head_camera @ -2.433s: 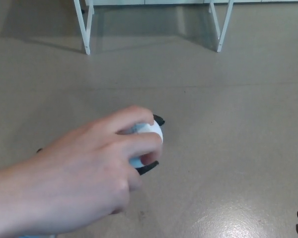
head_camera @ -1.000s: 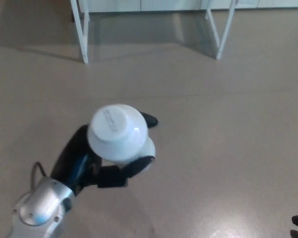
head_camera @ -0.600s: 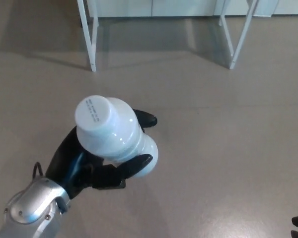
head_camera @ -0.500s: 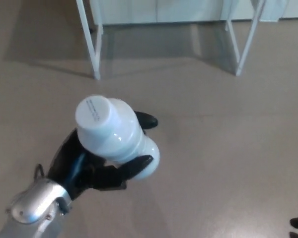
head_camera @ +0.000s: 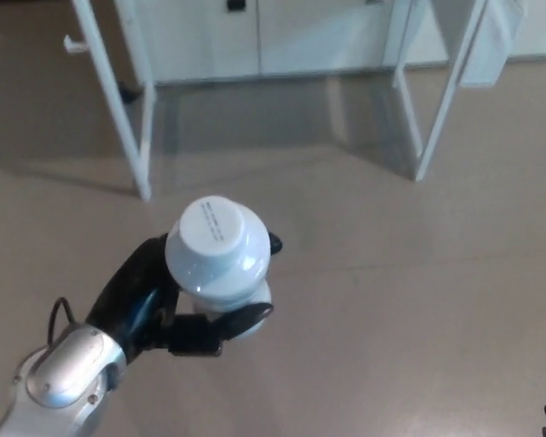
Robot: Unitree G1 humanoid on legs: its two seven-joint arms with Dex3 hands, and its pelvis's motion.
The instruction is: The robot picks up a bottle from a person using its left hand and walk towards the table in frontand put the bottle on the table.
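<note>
Firmly the left hand [head_camera: 177, 323] clamped the bottle [head_camera: 220, 250], long axis upright above its fingers; the table [head_camera: 448, 91] stood well beyond.

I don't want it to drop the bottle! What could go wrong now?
The bottle looks wide for the left hand, whose fingers only partly wrap it, so walking could shake it loose onto the hard floor. The table legs stand ahead; the bottle might knock one.
</note>
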